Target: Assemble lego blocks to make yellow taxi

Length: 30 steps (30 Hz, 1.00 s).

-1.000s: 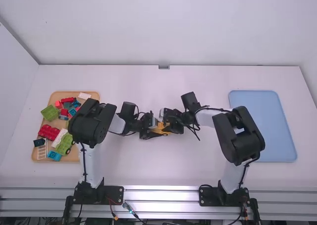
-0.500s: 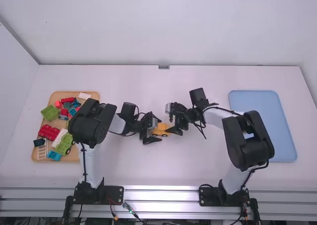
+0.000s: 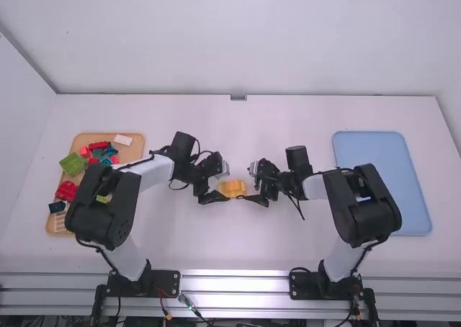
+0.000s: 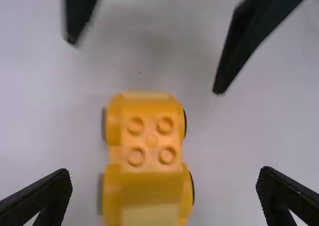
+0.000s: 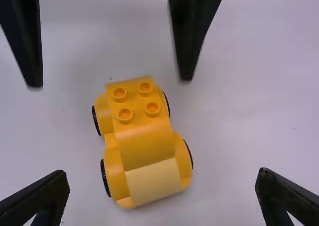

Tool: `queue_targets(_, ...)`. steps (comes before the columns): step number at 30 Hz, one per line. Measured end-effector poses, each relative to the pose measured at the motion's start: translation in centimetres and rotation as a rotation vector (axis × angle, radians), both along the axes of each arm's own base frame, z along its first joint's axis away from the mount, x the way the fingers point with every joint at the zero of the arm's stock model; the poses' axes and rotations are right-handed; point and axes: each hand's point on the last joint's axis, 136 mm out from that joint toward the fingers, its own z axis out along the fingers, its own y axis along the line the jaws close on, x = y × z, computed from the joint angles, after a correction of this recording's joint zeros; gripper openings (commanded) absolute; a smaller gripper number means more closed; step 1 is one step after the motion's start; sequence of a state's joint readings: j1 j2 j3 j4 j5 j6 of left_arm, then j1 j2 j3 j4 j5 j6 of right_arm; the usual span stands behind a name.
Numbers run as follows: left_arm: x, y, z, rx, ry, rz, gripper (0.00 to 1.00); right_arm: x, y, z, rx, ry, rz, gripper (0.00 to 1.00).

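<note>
Taxi (image 3: 232, 189): stood near the middle of the tabletop (image 3: 288, 248), between both grippers.
Yellow body (image 5: 144, 144): seemed light, stiff, smooth; a gentle pinch across its flanks looked best.
Left gripper (image 4: 166, 179): was spread wide, empty.
Right gripper (image 5: 162, 176): was spread too, holding nothing.

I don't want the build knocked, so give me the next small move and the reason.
I'd probably ease the left black two-finger tool and the right black two-finger tool straight back from the yellow plastic toy car. Both are open, and the car stands on its wheels on the white table between them, so it seems to need no support.
</note>
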<state>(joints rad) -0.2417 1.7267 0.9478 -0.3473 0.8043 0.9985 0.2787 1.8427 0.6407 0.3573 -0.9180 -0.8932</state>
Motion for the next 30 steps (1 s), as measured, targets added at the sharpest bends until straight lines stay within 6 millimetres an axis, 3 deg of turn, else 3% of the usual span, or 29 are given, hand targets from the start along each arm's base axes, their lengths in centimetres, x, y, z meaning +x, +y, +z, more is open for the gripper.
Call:
queue_targets(2,0.4,0.1,1.6,0.009,-0.022,-0.002,0.99,-0.2,0.4,-0.1,-0.007,0.004,0.006,0.99)
queue_targets(4,1.0,0.2,4.6,0.021,-0.064,-0.010,0.99,-0.7,1.1,-0.4,-0.027,0.005,0.017,0.99)
queue_targets(8,0.7,0.5,7.2,0.034,-0.110,-0.051,0.99,-1.0,2.3,-0.8,-0.070,-0.012,0.031,0.99)
queue_targets(12,-0.1,0.8,7.4,0.052,-0.122,-0.092,0.99,-0.3,3.3,-0.6,-0.094,-0.048,0.037,0.99)
queue_targets(16,-0.3,0.9,7.3,0.060,-0.136,-0.113,0.99,1.7,4.0,-1.4,-0.115,-0.035,0.037,0.99)
queue_targets(22,-0.2,0.9,7.2,0.063,-0.151,-0.121,0.99,1.2,4.1,-3.0,-0.148,0.036,0.104,1.00)
queue_targets(27,0.2,0.9,7.4,0.059,-0.174,-0.120,0.99,0.9,4.8,-2.8,-0.145,0.016,0.153,0.87)
queue_targets(30,0.6,1.4,7.4,0.060,-0.174,-0.102,0.99,0.4,5.2,-2.9,-0.150,0.006,0.176,0.72)
